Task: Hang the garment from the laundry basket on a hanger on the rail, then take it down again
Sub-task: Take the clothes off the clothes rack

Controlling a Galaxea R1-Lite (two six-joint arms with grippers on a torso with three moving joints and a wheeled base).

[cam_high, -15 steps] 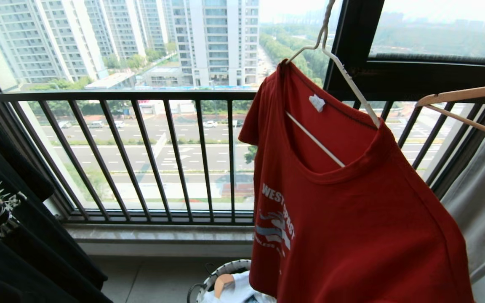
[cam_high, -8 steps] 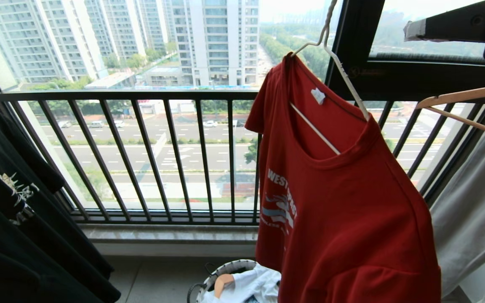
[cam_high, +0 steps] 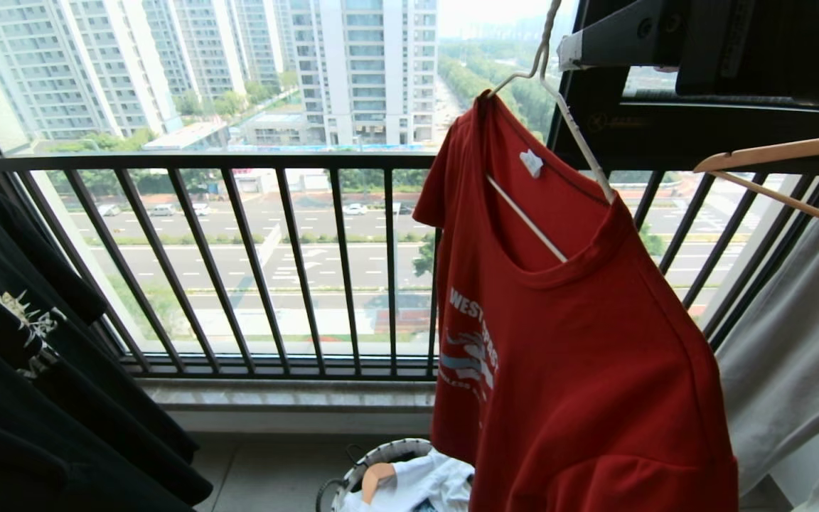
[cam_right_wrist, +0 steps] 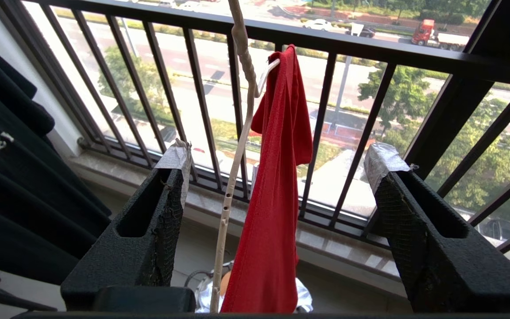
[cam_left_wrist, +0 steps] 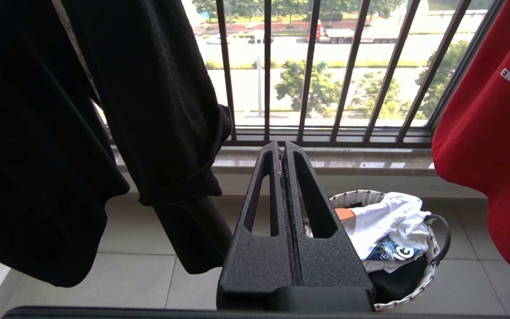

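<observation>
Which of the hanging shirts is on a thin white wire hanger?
The red shirt. Its cream wire hanger shows through the neck; the grey garment beside it hangs on wood, and the black shirt's hanger is hidden.

I count one red T-shirt [cam_high: 580, 370], one cream wire hanger [cam_high: 566, 121] carrying it, two wooden hangers [cam_high: 779, 160] at right, one black T-shirt [cam_high: 33, 370] at left, one woven basket [cam_left_wrist: 419, 283], one white T-shirt [cam_left_wrist: 388, 230] inside, two robot hands [cam_right_wrist: 277, 177].
</observation>
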